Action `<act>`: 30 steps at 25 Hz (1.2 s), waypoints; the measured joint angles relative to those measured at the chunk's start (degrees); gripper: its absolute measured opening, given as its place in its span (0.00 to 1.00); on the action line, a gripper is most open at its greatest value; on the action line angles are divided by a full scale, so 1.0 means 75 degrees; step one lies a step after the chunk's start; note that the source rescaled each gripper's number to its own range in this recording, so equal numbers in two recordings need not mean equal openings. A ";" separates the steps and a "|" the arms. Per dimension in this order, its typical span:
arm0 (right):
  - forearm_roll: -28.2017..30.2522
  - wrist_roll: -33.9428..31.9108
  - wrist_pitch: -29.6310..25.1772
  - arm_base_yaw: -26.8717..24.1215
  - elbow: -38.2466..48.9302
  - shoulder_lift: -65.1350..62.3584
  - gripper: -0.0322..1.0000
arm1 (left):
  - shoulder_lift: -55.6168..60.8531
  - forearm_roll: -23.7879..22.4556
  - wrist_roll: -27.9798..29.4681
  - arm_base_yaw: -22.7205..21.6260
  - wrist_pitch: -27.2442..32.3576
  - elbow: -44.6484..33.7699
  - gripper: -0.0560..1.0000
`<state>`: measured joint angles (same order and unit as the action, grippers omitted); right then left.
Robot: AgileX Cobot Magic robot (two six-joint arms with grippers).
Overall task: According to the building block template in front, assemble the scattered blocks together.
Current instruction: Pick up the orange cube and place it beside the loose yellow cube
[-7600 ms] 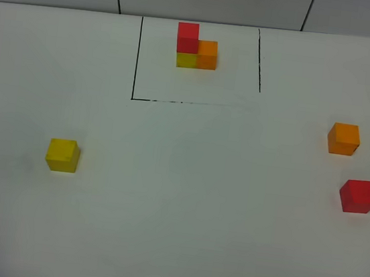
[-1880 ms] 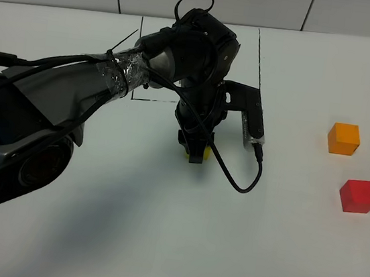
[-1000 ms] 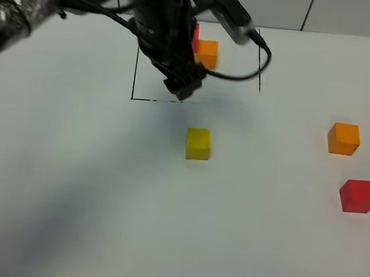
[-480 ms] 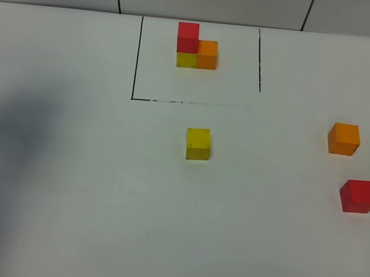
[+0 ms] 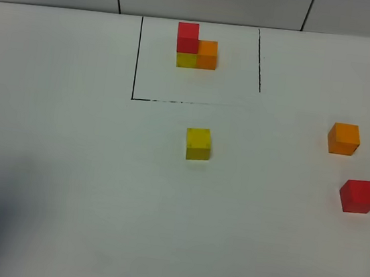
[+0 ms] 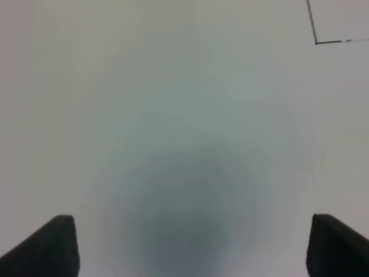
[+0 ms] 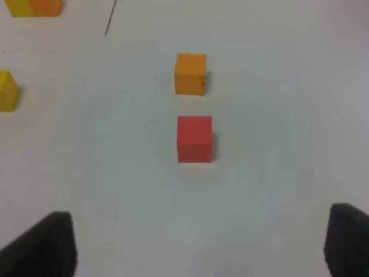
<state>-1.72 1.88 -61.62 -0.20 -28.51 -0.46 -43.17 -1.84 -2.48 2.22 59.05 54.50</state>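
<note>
The building block template (image 5: 196, 47), red atop yellow with orange alongside, stands inside a drawn black rectangle (image 5: 137, 58) at the back. Of the scattered blocks, the yellow cube (image 5: 198, 143) sits just in front of that rectangle, and the orange cube (image 5: 344, 138) and red cube (image 5: 357, 195) lie at the right. Neither arm shows in the high view. My left gripper (image 6: 193, 248) is open over bare table. My right gripper (image 7: 193, 245) is open too, short of the red cube (image 7: 194, 138), with the orange cube (image 7: 190, 73) beyond it.
The white table (image 5: 98, 188) carries a soft shadow at its front left. A corner of the black line (image 6: 316, 41) shows in the left wrist view. The yellow cube (image 7: 7, 90) and part of the template (image 7: 34, 7) sit at the right wrist view's edge.
The left arm has swung away to the left and out of the high view, leaving the yellow cube standing alone in front of the rectangle. The right side is unchanged.
</note>
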 joint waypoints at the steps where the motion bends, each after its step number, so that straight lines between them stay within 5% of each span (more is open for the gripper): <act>1: 0.0000 0.0000 0.0000 0.0000 0.0000 0.0000 0.75 | 0.0398 0.0090 -0.0054 0.0000 0.0000 -0.0211 0.70; 15: -0.0007 0.0000 0.0000 0.0000 0.0000 0.0000 0.75 | 0.4200 0.0929 -0.0526 0.0000 0.0282 -0.2217 0.70; 30: -0.0013 0.0000 0.0000 0.0000 0.0000 0.0000 0.75 | 0.5788 0.0977 -0.0408 0.0000 0.0341 -0.3301 0.70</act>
<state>-1.82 1.88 -61.62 -0.20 -28.51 -0.46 0.23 5.49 -5.54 2.22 61.60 29.75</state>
